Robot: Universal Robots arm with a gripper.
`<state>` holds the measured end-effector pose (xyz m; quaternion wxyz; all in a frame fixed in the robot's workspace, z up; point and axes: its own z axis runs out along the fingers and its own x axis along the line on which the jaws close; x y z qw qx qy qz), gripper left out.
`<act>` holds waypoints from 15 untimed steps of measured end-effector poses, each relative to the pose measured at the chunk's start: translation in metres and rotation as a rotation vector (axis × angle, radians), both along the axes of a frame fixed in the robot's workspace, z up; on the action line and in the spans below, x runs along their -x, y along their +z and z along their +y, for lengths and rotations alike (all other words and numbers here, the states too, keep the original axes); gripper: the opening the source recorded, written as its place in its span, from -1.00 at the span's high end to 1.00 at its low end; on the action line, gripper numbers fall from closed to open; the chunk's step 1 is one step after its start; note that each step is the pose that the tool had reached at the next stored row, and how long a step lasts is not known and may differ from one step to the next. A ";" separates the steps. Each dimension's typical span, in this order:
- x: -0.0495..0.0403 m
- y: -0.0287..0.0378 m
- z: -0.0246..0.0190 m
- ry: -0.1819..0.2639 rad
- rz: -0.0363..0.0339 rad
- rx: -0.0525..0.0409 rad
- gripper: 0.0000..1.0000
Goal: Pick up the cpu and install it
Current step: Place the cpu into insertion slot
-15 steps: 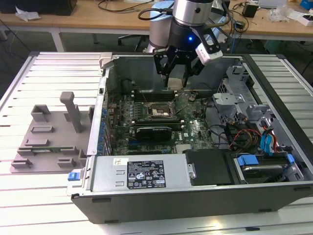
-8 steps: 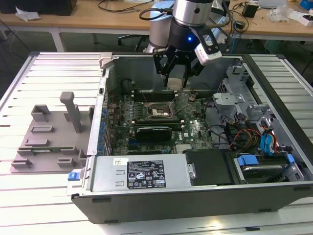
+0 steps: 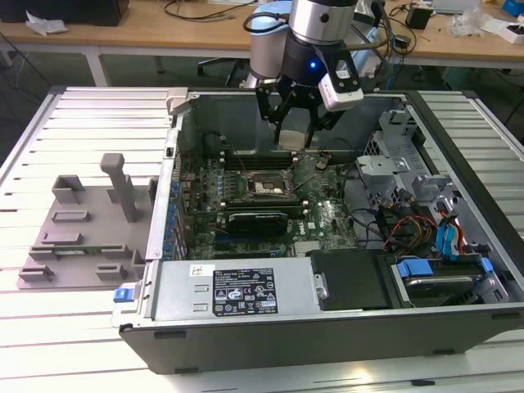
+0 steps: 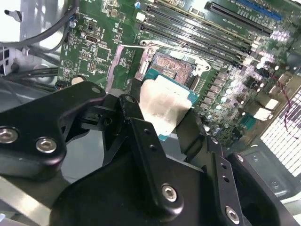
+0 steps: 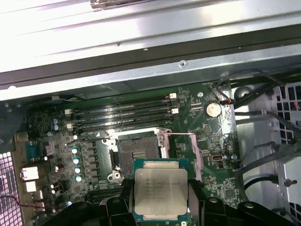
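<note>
One cpu (image 5: 161,190) for us here: a small, thin square chip with a silvery-white metal lid on a teal-green edge. It's riding in the air above the board, clear of the socket. In the second wrist view the cpu (image 4: 167,101) is hanging just in front of that socket.

The black metal gripper (image 5: 161,200) is pinching it. Two matte black, bolted fingers (image 5: 196,200) are pressing on opposite edges of the chip, so the jaws are standing only as wide as the cpu itself. In the exterior view we're seeing the gripper (image 3: 293,131) hanging inside the far part of the case, a pale square between its fingers.

Just past the chip, one black square socket (image 5: 136,151) is lying open, with a shiny metal frame around its exposed dark contact field. Beside it we're counting four long dark memory slots (image 5: 122,113) running side by side. There is also one round silver coin battery (image 5: 213,109).

All of it is sitting on one green circuit board (image 5: 209,155), dense with tiny parts. Around that, one open dark grey metal computer case (image 3: 327,348) is lying on a white slatted table (image 3: 74,336). Toward the exterior view's left, one grey plastic fixture tray (image 3: 82,237) is resting just beside the case.
</note>
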<state>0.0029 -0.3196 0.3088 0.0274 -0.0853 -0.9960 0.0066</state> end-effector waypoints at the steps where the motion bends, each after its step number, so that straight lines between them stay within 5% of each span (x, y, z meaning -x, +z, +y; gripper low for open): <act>1: 0.0000 -0.0002 0.0000 -0.019 0.0000 0.0003 -0.09; 15: 0.0000 -0.0014 0.0000 -0.164 0.0000 0.0010 -0.09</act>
